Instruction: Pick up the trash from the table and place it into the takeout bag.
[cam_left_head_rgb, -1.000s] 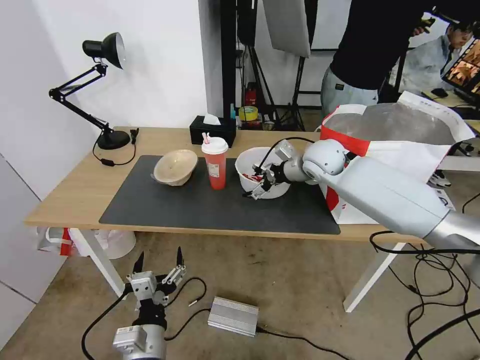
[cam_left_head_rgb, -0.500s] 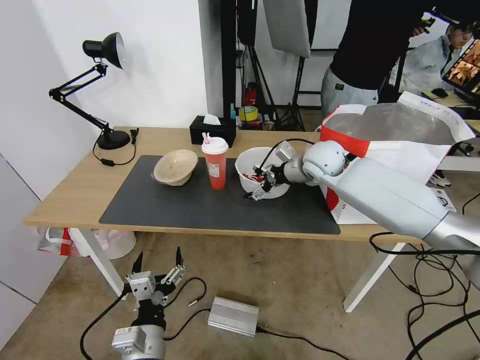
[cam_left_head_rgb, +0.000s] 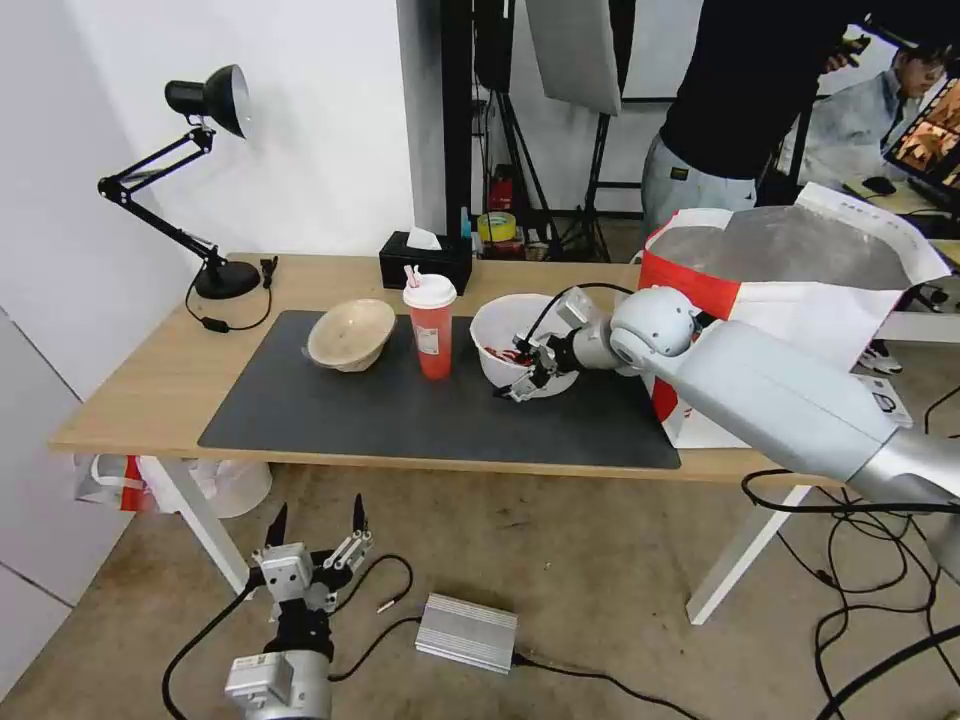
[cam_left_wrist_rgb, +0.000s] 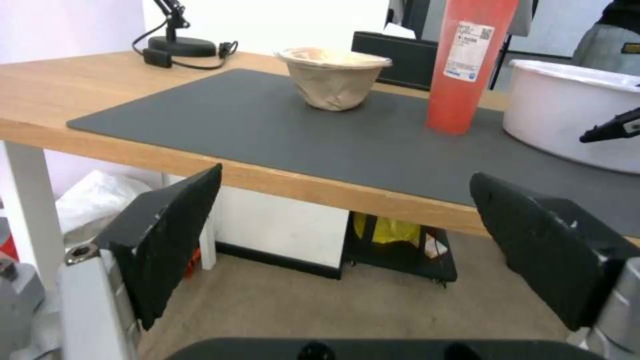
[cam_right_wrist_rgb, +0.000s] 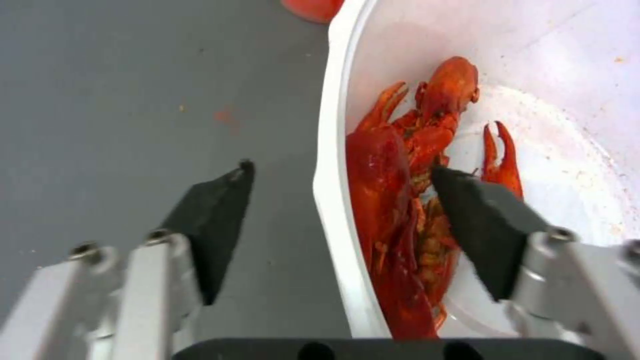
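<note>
- Reaching across the table in the head view, the right gripper straddles the near rim of the white bowl, jaws wide, one finger inside and one outside.
- The white bowl sits on the mat, near its far edge and towards its right end.
- The cup stands upright on the mat just left of the white bowl; the two do not touch.
- The paper bowl lies tilted on the mat, left of the cup, near the mat's far edge.
- The bag stands open at the right end of the tabletop, foil lining showing, beside the white bowl.
- The tissue box sits at the far edge of the tabletop; the lamp stands at the far left corner.
- The left gripper hangs below the tabletop's near edge, above the floor, jaws wide and empty.
- In the left wrist view, the left gripper sits below the near edge of the table with jaws spread wide, gripping nothing.
- On the mat stand the paper bowl, the cup and the white bowl, in a row.
- In the right wrist view, the right gripper has its jaws wide, astride the wall of the white bowl.
- One finger is over the mat; the other finger is inside, above the red scraps.
- No finger touches the wall.
</note>
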